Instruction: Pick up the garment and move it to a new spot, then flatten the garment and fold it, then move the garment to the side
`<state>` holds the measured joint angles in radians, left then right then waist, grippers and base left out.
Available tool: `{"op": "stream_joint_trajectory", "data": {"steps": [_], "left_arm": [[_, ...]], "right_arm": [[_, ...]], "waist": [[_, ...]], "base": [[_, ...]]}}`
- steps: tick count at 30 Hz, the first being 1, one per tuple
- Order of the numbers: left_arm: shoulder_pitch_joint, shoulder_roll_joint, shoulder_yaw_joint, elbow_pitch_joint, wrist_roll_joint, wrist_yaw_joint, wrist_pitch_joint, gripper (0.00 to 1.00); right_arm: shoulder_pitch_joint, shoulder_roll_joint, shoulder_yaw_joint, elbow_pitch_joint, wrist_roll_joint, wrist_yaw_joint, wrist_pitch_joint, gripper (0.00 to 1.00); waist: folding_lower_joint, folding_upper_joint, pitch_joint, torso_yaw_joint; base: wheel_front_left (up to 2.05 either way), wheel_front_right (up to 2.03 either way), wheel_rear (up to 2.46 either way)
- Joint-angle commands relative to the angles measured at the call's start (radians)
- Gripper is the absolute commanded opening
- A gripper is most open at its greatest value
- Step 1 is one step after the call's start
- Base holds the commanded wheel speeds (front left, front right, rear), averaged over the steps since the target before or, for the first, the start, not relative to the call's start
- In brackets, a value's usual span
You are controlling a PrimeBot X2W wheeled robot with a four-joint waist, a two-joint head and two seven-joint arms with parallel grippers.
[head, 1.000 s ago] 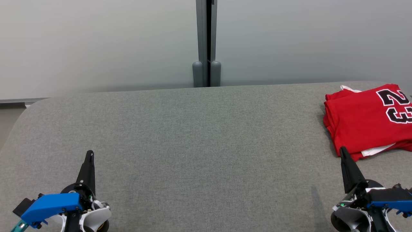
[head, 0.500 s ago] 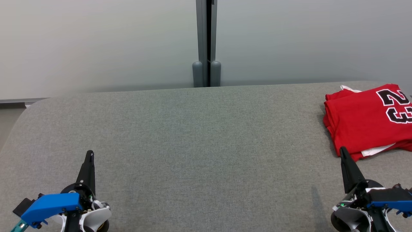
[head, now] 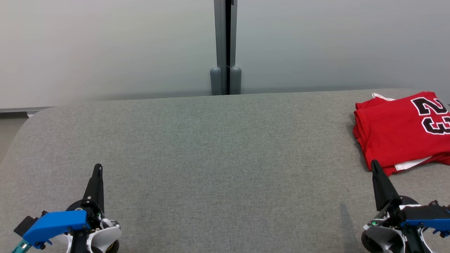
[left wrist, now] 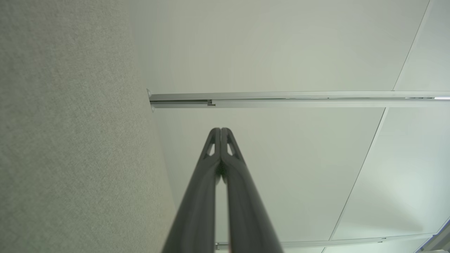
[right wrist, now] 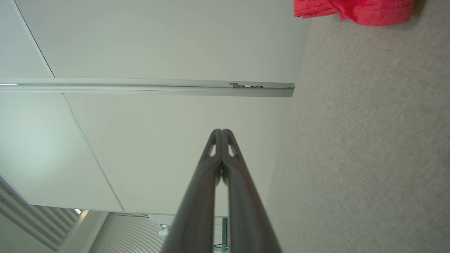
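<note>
One garment (head: 397,133): red jersey, folded into a flat stack, with a black number 23 (head: 434,116) edged in white on top
Garment place: lying on the table (head: 225,151) at its far right end, running off the right edge of the head view
Garment trim: white strip (head: 413,163) showing at the stack's near edge, a smaller white bit at its far edge
Table: grey woven cover, rounded at its far left corner
Left gripper (head: 98,168): over the table's near left part, well apart from the garment, pointing toward the table's far edge
Left gripper state: fingers (left wrist: 197,203) pressed together tip to tip, nothing between them
Right gripper (head: 373,164): over the table's near right part, near the garment's near left corner
Right gripper state: fingers (right wrist: 246,203) pressed together, nothing pinched, clear of the red cloth in the right wrist view
Wall (head: 105,49): pale panels behind the table's far edge
Post (head: 225,45): grey metal upright between the panels, coming down to the middle of the table's far edge
</note>
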<state>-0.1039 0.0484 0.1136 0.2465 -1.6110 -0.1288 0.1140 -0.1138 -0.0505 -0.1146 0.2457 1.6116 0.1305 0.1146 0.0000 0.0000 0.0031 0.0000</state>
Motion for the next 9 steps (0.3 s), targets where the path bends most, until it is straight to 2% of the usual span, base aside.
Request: {"op": "stream_joint_trajectory", "data": {"steps": [1, 9], "left_arm": [[-0.01, 0.003, 0.002, -0.003, -0.004, -0.004, 0.004, 0.0], [-0.01, 0.003, 0.002, -0.003, -0.004, -0.004, 0.004, 0.0]], "right_arm": [[0.011, 0.002, -0.002, -0.004, 0.003, 0.0, 0.003, 0.0], [0.011, 0.002, -0.002, -0.004, 0.003, 0.0, 0.003, 0.0]], "waist": [[0.0, 0.0, 0.0, 0.0], [0.0, 0.0, 0.0, 0.0]], "base": [[0.0, 0.0, 0.0], [0.0, 0.0, 0.0]]}}
